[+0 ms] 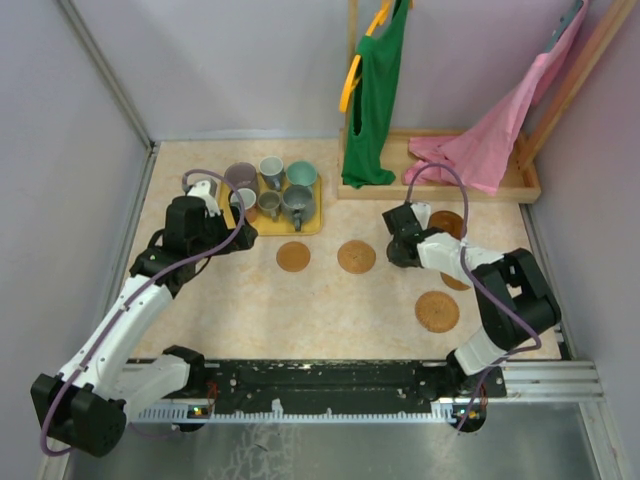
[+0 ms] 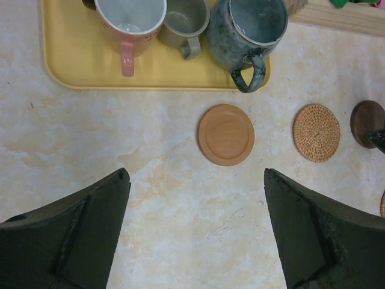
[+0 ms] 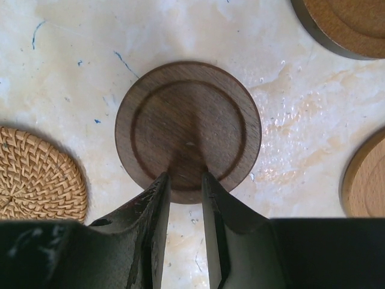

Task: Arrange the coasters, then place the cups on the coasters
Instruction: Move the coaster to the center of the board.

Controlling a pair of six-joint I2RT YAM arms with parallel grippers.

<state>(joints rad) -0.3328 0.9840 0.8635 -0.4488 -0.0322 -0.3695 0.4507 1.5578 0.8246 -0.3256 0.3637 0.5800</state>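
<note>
Wrist view of the right gripper [image 3: 184, 180]: sits low over the dark wooden coaster [image 3: 187, 114], fingertips [image 3: 159, 188] at that disc's near rim. Shows jaws a narrow slit apart with nothing clamped between them; cannot tell whether the tips press on the wood. Dark wooden coaster flat on the pale marbled table [image 3: 289, 120], touching none of its neighbours, with the woven coaster [image 3: 33, 174] just beside it on one side and paler wooden discs [image 3: 349, 21] at the opposite edges of the view.

Over at the left gripper [image 2: 195, 232]: hangs above bare table just short of the yellow tray [image 2: 90, 66], jaws spread wide, gripping nothing. Looks down on a light wooden coaster [image 2: 225, 134] lying flat just in front of the tray, apart from it.

As for the cups [image 1: 297, 203]: stand clustered on the yellow tray at the far left of the table, apart from every coaster. Nearest the left wrist camera, a pink mug [image 2: 129, 21], a small grey cup [image 2: 186, 24] and a dark speckled mug [image 2: 249, 30], the last with its handle out past the tray's rim.

From above, tan coaster [image 1: 437, 311] on the right half, nearer the arm bases than the right gripper.
</note>
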